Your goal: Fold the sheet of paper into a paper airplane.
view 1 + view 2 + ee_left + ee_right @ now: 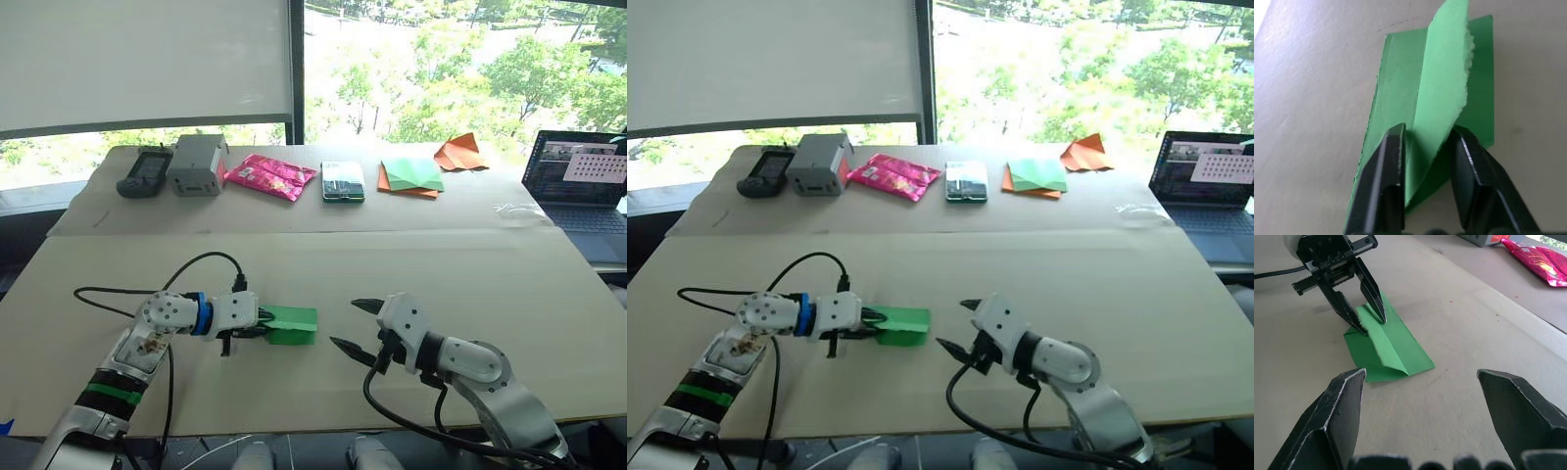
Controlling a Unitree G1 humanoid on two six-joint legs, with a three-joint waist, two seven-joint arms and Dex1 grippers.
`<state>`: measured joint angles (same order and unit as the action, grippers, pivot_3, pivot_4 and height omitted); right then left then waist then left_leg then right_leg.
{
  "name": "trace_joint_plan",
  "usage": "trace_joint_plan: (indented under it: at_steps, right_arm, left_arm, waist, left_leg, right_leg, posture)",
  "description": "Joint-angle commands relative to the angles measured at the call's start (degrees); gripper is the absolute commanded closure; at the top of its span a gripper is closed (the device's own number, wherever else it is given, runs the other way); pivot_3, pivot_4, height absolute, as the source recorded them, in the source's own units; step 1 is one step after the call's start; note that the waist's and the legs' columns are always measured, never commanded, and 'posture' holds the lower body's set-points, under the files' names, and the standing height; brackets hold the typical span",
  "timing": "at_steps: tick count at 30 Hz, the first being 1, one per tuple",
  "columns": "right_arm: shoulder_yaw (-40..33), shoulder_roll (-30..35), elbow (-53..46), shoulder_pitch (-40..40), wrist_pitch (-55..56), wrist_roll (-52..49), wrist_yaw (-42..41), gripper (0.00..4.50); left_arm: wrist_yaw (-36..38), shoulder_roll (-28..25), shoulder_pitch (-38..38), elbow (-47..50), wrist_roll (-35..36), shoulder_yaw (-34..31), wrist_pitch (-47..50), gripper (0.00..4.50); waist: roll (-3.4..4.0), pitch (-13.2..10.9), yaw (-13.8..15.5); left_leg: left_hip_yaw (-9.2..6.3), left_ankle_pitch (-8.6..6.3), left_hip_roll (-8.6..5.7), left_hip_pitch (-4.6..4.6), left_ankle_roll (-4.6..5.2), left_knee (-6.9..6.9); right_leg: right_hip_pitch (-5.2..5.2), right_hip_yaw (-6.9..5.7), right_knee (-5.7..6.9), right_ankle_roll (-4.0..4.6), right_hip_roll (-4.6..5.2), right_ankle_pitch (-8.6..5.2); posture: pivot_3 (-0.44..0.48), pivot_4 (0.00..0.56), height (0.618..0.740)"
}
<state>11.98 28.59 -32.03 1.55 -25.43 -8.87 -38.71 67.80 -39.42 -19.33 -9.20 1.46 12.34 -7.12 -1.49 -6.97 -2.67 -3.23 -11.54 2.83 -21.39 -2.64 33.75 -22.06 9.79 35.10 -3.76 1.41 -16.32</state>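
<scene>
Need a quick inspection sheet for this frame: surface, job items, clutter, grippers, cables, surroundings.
Surface: tan table, a seam running across it; near half bare apart from the job paper.
Job's things: green sheet of paper, partly folded, one flap standing up along the centre crease, lying on the table.
Clutter: far edge row: dark handheld device, grey box, pink packet, small green-edged pack, green-and-orange paper stack, orange folded paper.
Grippers: left gripper partly open around the paper's raised flap; right gripper open, apart from the paper.
Cables: black cable looping over the left arm; another under the right arm.
Surroundings: laptop at right, window with trees behind.
</scene>
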Motion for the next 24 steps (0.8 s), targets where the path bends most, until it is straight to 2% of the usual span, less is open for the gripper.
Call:
trace_joint_plan:
  at_steps: [1,5,8,11,15,21,24]
  right_arm:
    - [-0.85,0.22,-0.80,0.99,1.24,-1.14,-0.42,0.45]
    - [-0.50,0.22,-0.49,1.57,1.29,-1.37,-0.60,0.45]
    - [-0.49,0.18,-0.29,1.87,1.34,-1.54,-0.73,0.45]
    - [-0.40,0.05,0.03,2.17,1.59,-1.59,-0.77,0.45]
    - [0.31,-0.47,0.67,2.93,1.79,-1.36,-0.55,0.45]
    - [0.90,-0.88,1.13,3.31,2.01,-1.18,-0.48,0.45]
    - [1.55,-1.12,1.60,3.59,2.34,-0.69,-0.41,0.45]
  left_arm:
    - [1.34,-1.74,0.99,3.89,3.44,-2.09,2.81,1.58]
    - [4.74,-6.11,3.08,10.61,10.68,-5.64,12.42,0.28]
    - [7.11,-9.30,3.42,13.24,16.61,-8.93,20.30,0.28]
    - [7.74,-10.55,3.20,12.92,19.20,-10.79,23.51,0.28]
    - [9.40,-10.20,2.54,10.59,23.91,-13.09,28.15,1.43]
    - [6.79,-6.92,-2.55,2.50,23.31,-13.48,28.76,3.48]
    - [5.26,-4.27,-5.02,-0.94,20.93,-11.47,26.90,4.46]
  waist:
    - [0.00,0.00,-0.05]
    - [-0.05,-0.04,-0.17]
    - [0.02,-0.08,-0.03]
    - [0.05,-0.10,-0.01]
    - [0.06,-0.12,-0.08]
    - [0.05,-0.11,0.02]
    - [0.05,-0.10,0.09]
  left_leg:
    - [0.00,0.00,0.00,0.00,0.00,0.00]
    - [0.00,0.00,0.02,-0.01,0.00,0.00]
    - [0.00,0.00,0.03,-0.01,0.00,0.00]
    - [0.02,0.00,0.02,-0.01,-0.01,0.01]
    - [0.02,0.00,0.02,-0.01,-0.01,0.01]
    - [0.01,0.00,0.01,-0.01,-0.01,0.02]
    - [0.02,0.00,0.00,-0.01,0.00,0.03]
  right_leg:
    - [-0.01,0.00,0.00,0.00,0.00,0.00]
    - [-0.05,0.00,0.00,0.00,0.00,0.00]
    - [-0.05,0.00,-0.02,0.01,0.01,-0.01]
    - [-0.06,0.00,-0.05,0.01,0.01,-0.01]
    - [-0.08,0.00,-0.05,0.02,0.01,-0.01]
    - [-0.08,-0.01,-0.04,0.02,0.00,-0.01]
    - [-0.06,-0.01,-0.04,0.01,0.00,-0.01]
  posture:
    - [0.000,0.150,0.740]
    - [0.000,0.150,0.740]
    - [0.000,0.150,0.740]
    - [0.000,0.150,0.740]
    - [0.000,0.150,0.740]
    - [0.000,0.150,0.740]
    - [0.000,0.150,0.740]
